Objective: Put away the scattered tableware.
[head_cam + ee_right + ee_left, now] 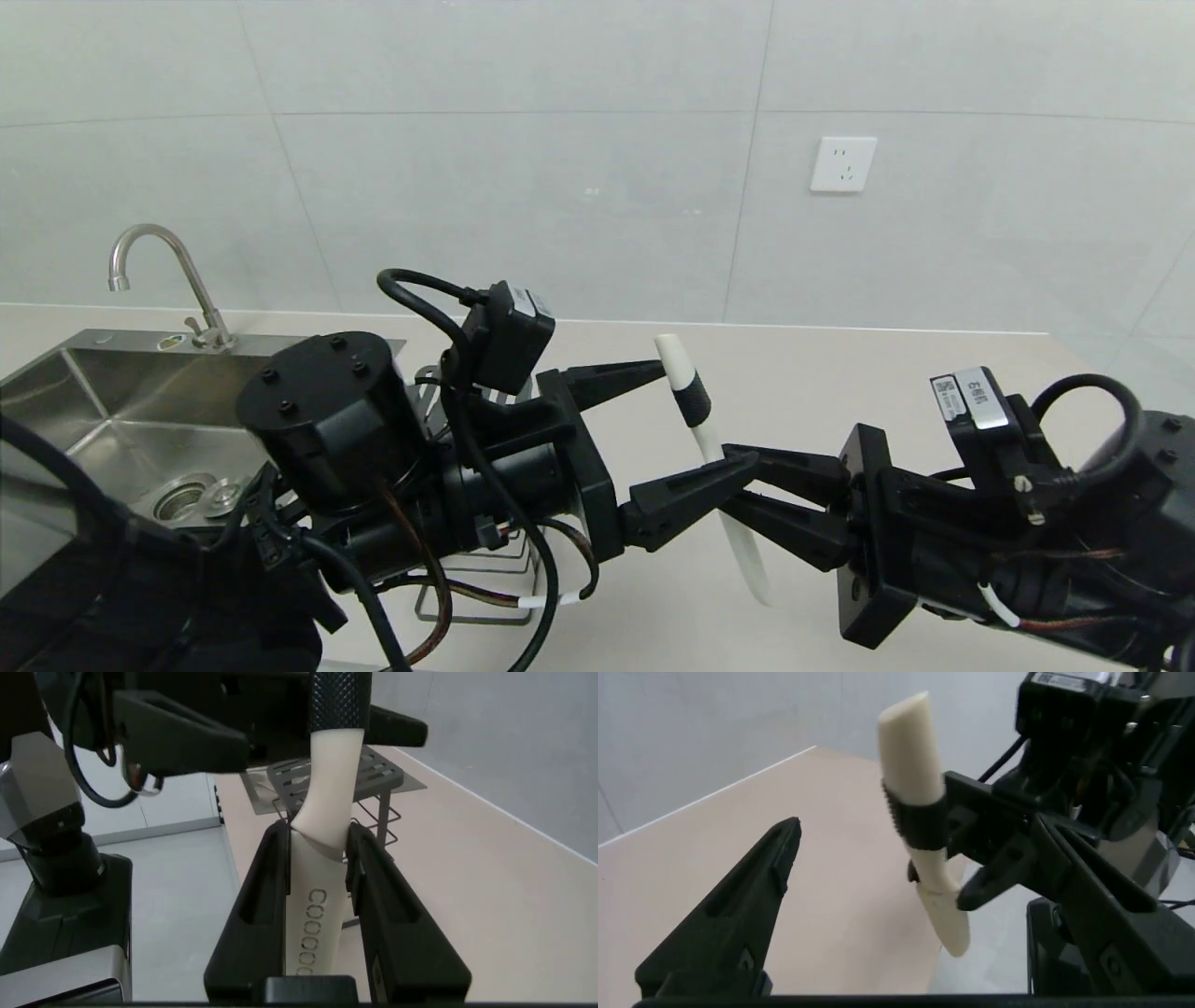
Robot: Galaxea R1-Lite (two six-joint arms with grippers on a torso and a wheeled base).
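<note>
Right gripper [738,481]: jaws pinching white utensil [693,399] mid-length.
Left gripper [695,420]: jaws spread, either side of utensil's black-banded end.

I've got the right gripper [733,478] clamped on the white knife [747,555], arm roughly level, pointing left. Left gripper [705,420] faces it, jaws wide apart, either side of the handle.

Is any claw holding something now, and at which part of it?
The right claw clamps the white utensil near its middle, below the black band. The left claw is open, holding nothing.
</note>
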